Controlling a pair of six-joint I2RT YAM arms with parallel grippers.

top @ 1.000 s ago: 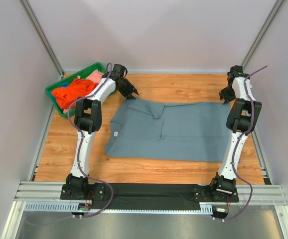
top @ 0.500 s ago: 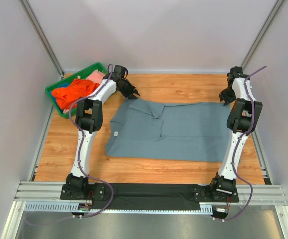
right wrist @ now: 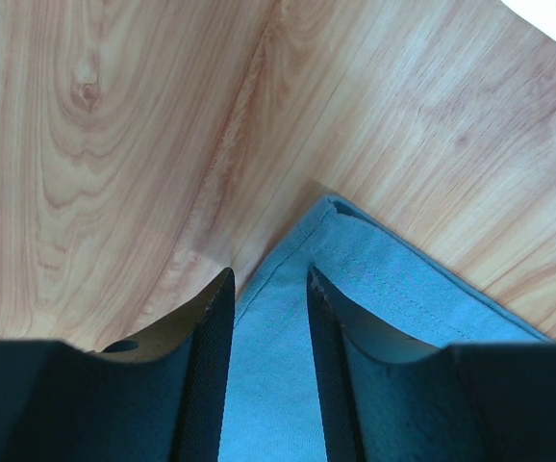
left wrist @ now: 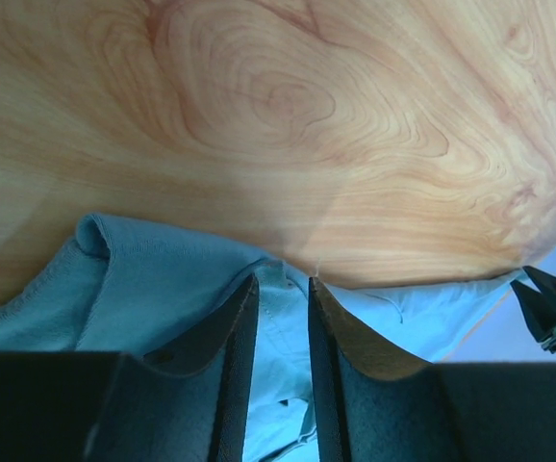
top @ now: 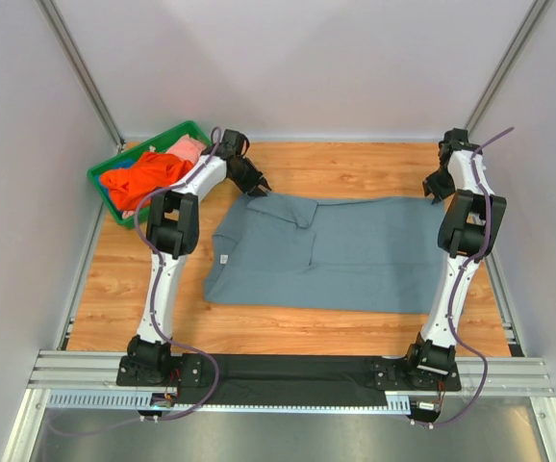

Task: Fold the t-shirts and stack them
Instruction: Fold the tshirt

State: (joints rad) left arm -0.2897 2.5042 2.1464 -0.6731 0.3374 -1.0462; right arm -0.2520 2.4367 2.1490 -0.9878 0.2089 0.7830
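A slate grey-blue t-shirt (top: 355, 255) lies spread flat on the wooden table, its white neck label (top: 223, 259) at the left. My left gripper (top: 257, 183) is down at the shirt's far-left corner. In the left wrist view its jaws (left wrist: 283, 281) stand a little apart, with a raised fold of the shirt (left wrist: 153, 289) between them. My right gripper (top: 432, 190) is at the far-right corner. It is open (right wrist: 270, 274) and straddles the hemmed corner of the cloth (right wrist: 393, 289), which lies flat on the wood. An orange t-shirt (top: 143, 178) and a pink one (top: 184, 146) lie in the bin.
The green plastic bin (top: 100, 178) stands at the far left of the table, close behind the left arm. Pale walls and metal posts enclose the table on three sides. Bare wood shows in front of the shirt and behind it.
My left gripper has edged slightly toward the shirt's far-left corner, and its jaws have narrowed a little. The right arm and the shirt have not moved.
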